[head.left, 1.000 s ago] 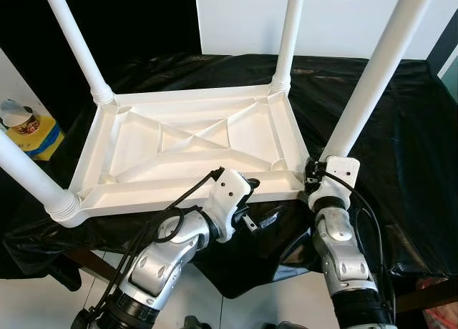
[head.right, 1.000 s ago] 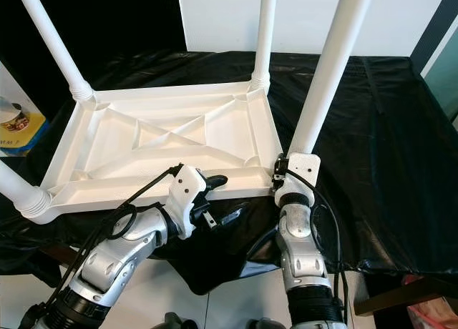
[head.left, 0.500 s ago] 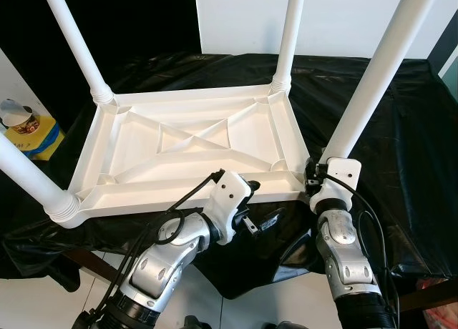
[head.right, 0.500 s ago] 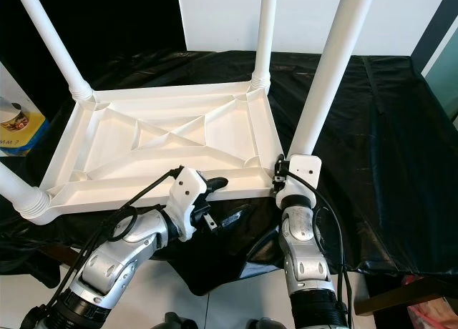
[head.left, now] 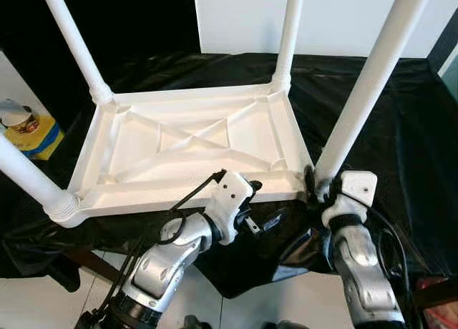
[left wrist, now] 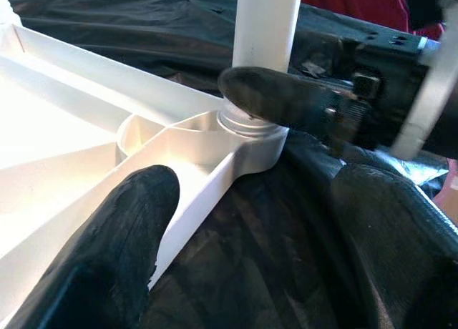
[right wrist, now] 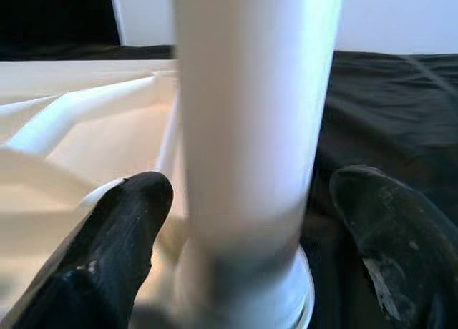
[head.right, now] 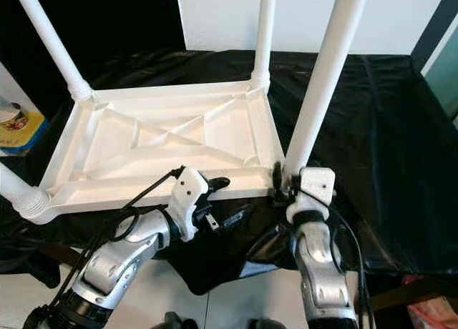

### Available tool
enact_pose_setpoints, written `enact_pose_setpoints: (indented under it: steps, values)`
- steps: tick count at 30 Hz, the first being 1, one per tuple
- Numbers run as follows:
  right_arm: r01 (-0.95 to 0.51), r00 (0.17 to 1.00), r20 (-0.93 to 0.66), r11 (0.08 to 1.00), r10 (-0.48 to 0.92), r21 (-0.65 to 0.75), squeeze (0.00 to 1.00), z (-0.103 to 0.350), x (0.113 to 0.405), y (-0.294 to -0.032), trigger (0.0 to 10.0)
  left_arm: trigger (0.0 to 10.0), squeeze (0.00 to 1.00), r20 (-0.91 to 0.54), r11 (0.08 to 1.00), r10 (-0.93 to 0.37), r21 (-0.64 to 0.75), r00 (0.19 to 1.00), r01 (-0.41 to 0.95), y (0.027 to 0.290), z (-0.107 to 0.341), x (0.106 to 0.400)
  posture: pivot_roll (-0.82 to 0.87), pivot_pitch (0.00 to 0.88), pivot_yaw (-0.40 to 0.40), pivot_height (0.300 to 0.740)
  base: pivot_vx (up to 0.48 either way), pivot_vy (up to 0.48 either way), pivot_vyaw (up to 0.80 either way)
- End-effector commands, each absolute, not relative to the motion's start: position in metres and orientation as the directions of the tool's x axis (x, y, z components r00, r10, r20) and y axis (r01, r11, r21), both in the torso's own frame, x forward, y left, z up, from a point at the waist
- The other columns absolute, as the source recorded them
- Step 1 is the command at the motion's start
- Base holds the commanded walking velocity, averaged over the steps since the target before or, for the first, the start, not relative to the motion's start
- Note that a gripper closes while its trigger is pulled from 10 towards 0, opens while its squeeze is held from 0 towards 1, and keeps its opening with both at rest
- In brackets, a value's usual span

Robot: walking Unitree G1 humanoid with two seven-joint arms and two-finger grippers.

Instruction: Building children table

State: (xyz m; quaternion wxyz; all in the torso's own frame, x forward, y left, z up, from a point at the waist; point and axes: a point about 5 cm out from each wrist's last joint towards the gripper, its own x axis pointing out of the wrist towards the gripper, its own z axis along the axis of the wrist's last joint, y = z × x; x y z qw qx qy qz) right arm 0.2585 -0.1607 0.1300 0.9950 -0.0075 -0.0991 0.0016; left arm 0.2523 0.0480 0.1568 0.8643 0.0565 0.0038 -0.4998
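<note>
Table [head.left: 179, 139]: one white tabletop, upside down on the black-draped worktop [head.left: 401, 129], dead centre.
Legs: four white ones, all standing up from the corners; near-right leg [head.left: 368, 82] at 4 o'clock.
Right gripper [right wrist: 243, 222]: jaws apart, one either side of that leg's base.
Left gripper [left wrist: 236, 200]: jaws apart over the near rim, beside the same corner.
Cup [head.left: 18, 118]: one, at 9 o'clock.

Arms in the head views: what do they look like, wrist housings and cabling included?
Both arms are silver metal with rounded, segmented links. Each wrist carries a white angular plastic housing, on the left arm and the right arm. Black cables loop loosely along both forearms. Each ends in a gripper with long, rounded matte-black fingers, slightly scuffed with pale specks.
</note>
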Motion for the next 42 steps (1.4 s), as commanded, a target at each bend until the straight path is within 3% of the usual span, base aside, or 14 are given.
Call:
enact_pose_setpoints:
  steps: [1,7,11,19,36,42]
  values:
    - [-0.040,0.980,0.196,0.999,0.042,-0.017,0.00,0.130,0.254,-0.159,10.0,10.0,0.00,-0.062,0.474,-0.874,0.103,0.482,0.874,0.047,0.157,0.249,-0.10,0.094,0.005,0.740,0.000,0.000,0.00]
    - [-0.152,0.974,0.166,0.988,0.156,-0.040,0.00,0.125,0.235,-0.155,10.0,10.0,0.00,-0.063,0.495,-0.862,0.117,0.504,0.861,0.054,0.158,0.255,-0.11,0.098,0.008,0.740,0.000,0.000,0.00]
    - [-0.328,0.939,0.082,0.942,0.333,-0.067,0.00,0.114,0.214,-0.150,10.0,10.0,0.00,-0.069,0.548,-0.822,0.169,0.565,0.819,0.079,0.166,0.274,-0.12,0.104,0.014,0.740,0.000,0.000,0.00]
    - [-0.437,0.897,0.056,0.898,0.439,-0.044,0.00,0.111,0.219,-0.137,10.0,10.0,0.00,-0.075,0.599,-0.779,0.206,0.622,0.774,0.101,0.173,0.286,-0.11,0.110,0.019,0.740,0.000,0.000,0.00]
    - [-0.379,0.920,0.112,0.925,0.375,0.015,0.00,0.119,0.264,-0.133,10.0,10.0,0.00,-0.099,0.592,-0.780,0.204,0.618,0.780,0.108,0.170,0.280,-0.08,0.124,0.026,0.740,0.000,0.000,0.00]
    - [-0.236,0.963,0.139,0.972,0.231,0.017,0.00,0.124,0.286,-0.155,10.0,10.0,0.00,-0.098,0.579,-0.793,0.185,0.601,0.794,0.099,0.168,0.275,-0.07,0.126,0.026,0.740,0.000,0.000,0.00]
